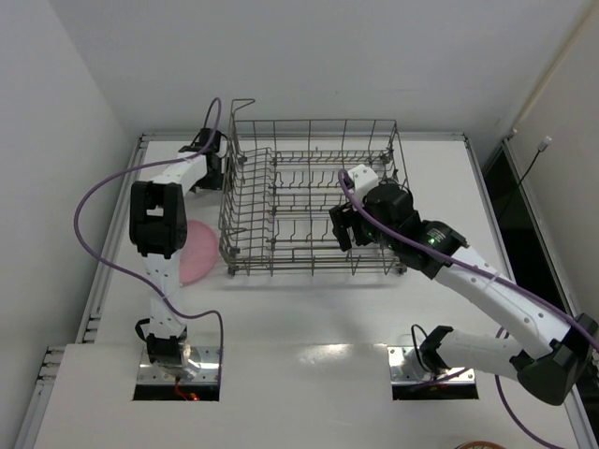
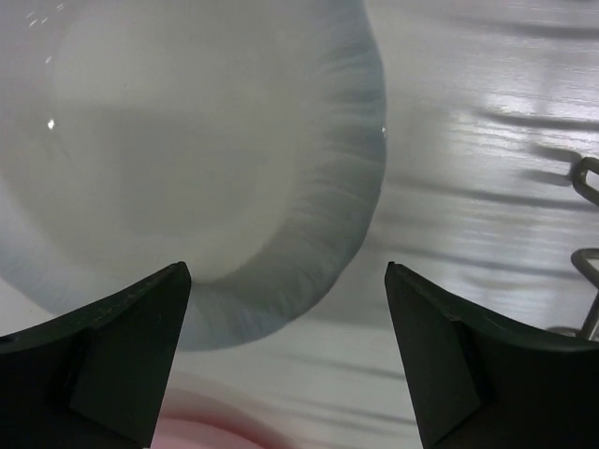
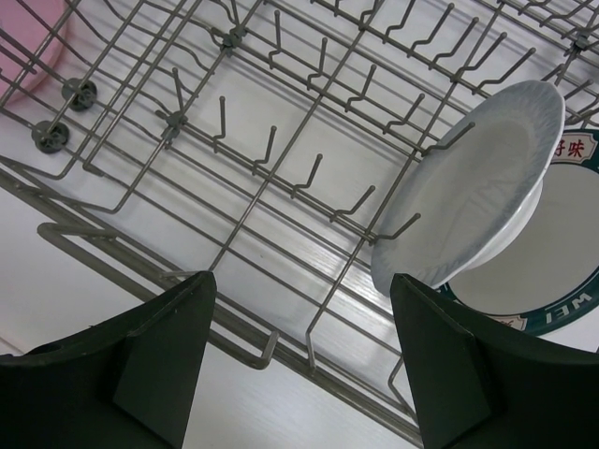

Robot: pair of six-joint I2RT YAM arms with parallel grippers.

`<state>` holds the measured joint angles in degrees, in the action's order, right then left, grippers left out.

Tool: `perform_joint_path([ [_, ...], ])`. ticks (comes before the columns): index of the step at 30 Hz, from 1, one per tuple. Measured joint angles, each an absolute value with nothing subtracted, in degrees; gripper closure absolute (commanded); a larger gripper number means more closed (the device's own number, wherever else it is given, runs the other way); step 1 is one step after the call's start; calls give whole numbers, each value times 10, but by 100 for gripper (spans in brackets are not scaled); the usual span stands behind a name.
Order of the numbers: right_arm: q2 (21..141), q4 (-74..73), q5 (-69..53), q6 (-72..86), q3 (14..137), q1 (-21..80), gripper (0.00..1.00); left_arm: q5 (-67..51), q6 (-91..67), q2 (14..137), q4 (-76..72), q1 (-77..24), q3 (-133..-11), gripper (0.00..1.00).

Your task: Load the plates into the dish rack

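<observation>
The grey wire dish rack [image 1: 309, 201] stands mid-table. In the right wrist view a white plate [image 3: 477, 187] stands on edge between the rack's tines [image 3: 271, 145], with a teal-rimmed patterned plate [image 3: 552, 290] behind it. My right gripper [image 3: 304, 281] hangs open over the rack's front rail, holding nothing; from above it [image 1: 343, 229] sits inside the rack's near right corner. My left gripper [image 2: 284, 271] is open just above a pale glassy plate [image 2: 187, 159] lying flat on the table, fingers apart from it. A pink plate [image 1: 194, 253] lies left of the rack, and its rim [image 2: 215, 435] shows below the left fingers.
The left arm [image 1: 159, 215] reaches along the rack's left side, its purple cable [image 1: 94, 201] looping outward. A rack wire [image 2: 585, 253] shows at the right edge of the left wrist view. White walls close in the table at the back and left.
</observation>
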<state>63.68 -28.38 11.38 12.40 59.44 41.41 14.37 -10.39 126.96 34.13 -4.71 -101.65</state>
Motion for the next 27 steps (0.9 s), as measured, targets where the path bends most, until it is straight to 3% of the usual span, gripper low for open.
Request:
perform_joint_path([
  [1,639,-284,114,124,594,414,27,140,-104,1277,342,-47,-1020,24],
  [2,641,-284,114,124,594,414,27,140,-101,1282,340,-47,-1021,37],
  [8,653,-291,115,124,596,414,27,107,-105,1292,343,-51,-1025,59],
  [10,657,-294,116,124,599,414,27,101,-100,1292,340,-52,-1026,73],
  [12,657,-298,118,124,603,414,27,106,-93,1288,335,-55,-1028,98],
  [27,656,-318,121,125,624,414,27,88,-126,1127,333,-59,-936,100],
])
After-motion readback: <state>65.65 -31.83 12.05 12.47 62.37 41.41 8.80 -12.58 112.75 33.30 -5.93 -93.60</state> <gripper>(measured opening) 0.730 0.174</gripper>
